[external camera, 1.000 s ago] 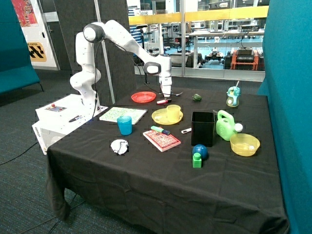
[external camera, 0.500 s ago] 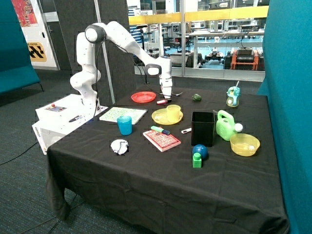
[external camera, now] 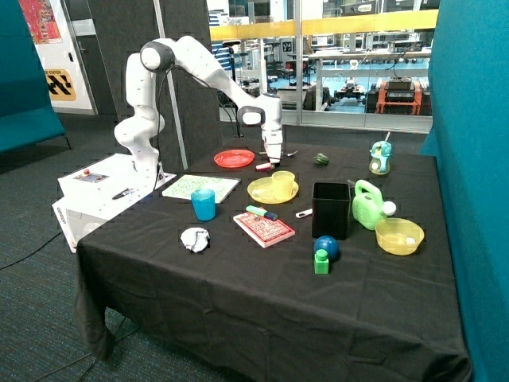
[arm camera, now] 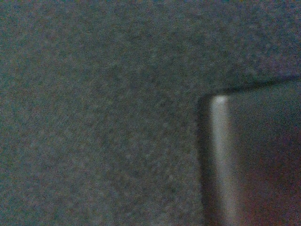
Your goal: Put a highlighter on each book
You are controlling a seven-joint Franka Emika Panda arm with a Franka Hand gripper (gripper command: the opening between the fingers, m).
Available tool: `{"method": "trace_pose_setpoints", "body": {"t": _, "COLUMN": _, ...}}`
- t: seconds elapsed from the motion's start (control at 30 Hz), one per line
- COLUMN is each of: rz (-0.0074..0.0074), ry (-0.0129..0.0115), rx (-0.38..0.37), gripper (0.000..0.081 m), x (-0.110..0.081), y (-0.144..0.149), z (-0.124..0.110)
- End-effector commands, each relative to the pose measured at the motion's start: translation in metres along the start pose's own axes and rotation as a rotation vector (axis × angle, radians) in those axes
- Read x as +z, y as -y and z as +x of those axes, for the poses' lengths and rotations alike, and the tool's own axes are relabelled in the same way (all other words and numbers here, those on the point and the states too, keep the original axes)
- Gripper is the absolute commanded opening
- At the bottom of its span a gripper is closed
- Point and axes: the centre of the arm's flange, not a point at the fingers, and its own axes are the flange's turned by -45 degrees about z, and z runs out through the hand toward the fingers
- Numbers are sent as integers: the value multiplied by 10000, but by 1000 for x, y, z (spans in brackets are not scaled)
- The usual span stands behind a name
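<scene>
Gripper down at a pink highlighter on the tabletop beside the red plate (jaws' state unreadable); 1 green highlighter tops the red book.

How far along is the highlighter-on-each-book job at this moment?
One book looks done: a green highlighter lies on the red book. In hand: the gripper is down at the pink highlighter beside the red plate. Left: the white-and-green book has no highlighter on it.

A robotics lab: glass wall showing workbenches, robot arm beside table
</scene>
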Motion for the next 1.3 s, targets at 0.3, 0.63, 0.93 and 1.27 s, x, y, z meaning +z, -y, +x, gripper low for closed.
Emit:
{"method": "trace_pose_setpoints", "body": {"t": 0.3, "rz": 23, "ry": 26, "rx": -63, "gripper": 497, "x": 6, "y": 6, "z": 6}}
{"method": "trace_pose_setpoints", "body": {"t": 0.63, "rz": 23, "ry": 27, "rx": 141, "gripper": 486, "x": 9, "y": 0, "z": 4}}
{"method": "trace_pose_setpoints", "body": {"t": 0.93, "rz": 23, "ry": 27, "rx": 245, "gripper": 436, "x": 13, "y": -3, "z": -3}}
{"method": "trace_pose_setpoints", "body": {"t": 1.27, "rz": 23, "ry": 27, "rx": 203, "gripper": 404, "x": 13, "y": 1, "z": -7}}
